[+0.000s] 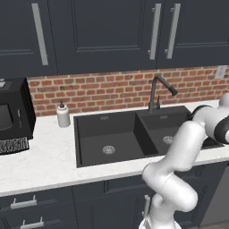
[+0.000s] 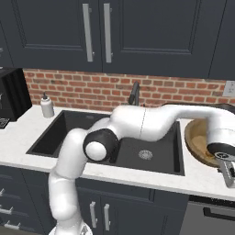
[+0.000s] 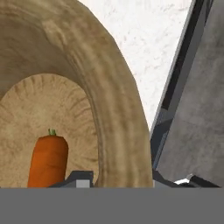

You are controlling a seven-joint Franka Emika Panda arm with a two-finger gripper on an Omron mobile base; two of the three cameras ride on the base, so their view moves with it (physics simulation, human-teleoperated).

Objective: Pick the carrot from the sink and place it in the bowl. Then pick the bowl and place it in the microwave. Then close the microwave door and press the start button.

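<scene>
Carrot [image 3: 47, 161]: orange, green stub at its top, lay inside the bowl [image 3: 116, 105] on the bowl's floor, close to the near wall.

Bowl [image 2: 198, 137]: tan wood, grainy, stood on the pale table [image 2: 27, 133] just right of the sink [image 2: 151, 153]; its edge lay near the table's front edge, beside a dark grey panel.

Pincer [image 2: 227, 176]: hung at the bowl's near rim; in the hand view one finger [image 3: 81, 178] showed inside the bowl beside the carrot, the other outside the wall, so the jaws stood either side of the rim, partly open; whether they pressed on the wood I could not tell.

Sink [image 1: 134, 134]: black, two basins, round silver drain in each; dark faucet [image 1: 159, 91] behind the divider.

Arm [image 2: 137, 124]: white, reached over the right basin toward the bowl.

Soap bottle [image 1: 63, 115]: white, on the table left of the sink, against the brick wall [image 1: 103, 91].

Black appliance [image 1: 15, 109]: at the table's far left.

Cabinets [image 1: 112, 31]: dark, long silver handles, above the brick.
</scene>
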